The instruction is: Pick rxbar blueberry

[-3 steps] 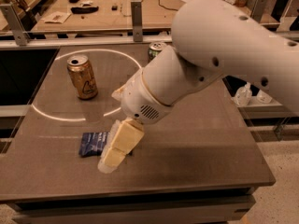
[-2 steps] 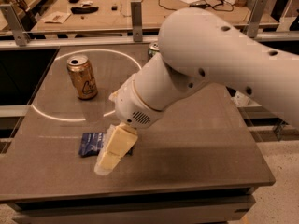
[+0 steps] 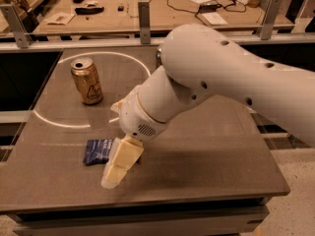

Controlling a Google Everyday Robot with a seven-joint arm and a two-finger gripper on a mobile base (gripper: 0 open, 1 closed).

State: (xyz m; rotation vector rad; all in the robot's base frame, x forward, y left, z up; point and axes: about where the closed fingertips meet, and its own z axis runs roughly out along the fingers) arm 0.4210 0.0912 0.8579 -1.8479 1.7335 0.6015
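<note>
The rxbar blueberry [image 3: 97, 151] is a flat dark navy wrapper with pale lettering, lying on the dark table [image 3: 206, 156] at the front left. My gripper [image 3: 118, 168] hangs from the white arm and points down at the table, right beside the bar's right end, covering that end. Its cream fingers [image 3: 114, 172] are still a little above the table surface just right of the bar. The bar lies flat on the table.
A gold can [image 3: 87, 81] stands upright at the back left, inside a white circle painted on the table. The rim of another can [image 3: 158, 57] shows behind the arm. A wooden bench with cables and small items [image 3: 147, 9] runs behind the table.
The arm has swung left and lowered, bringing the gripper slightly closer to the bar's right end. The bar and the gold can have not moved.
</note>
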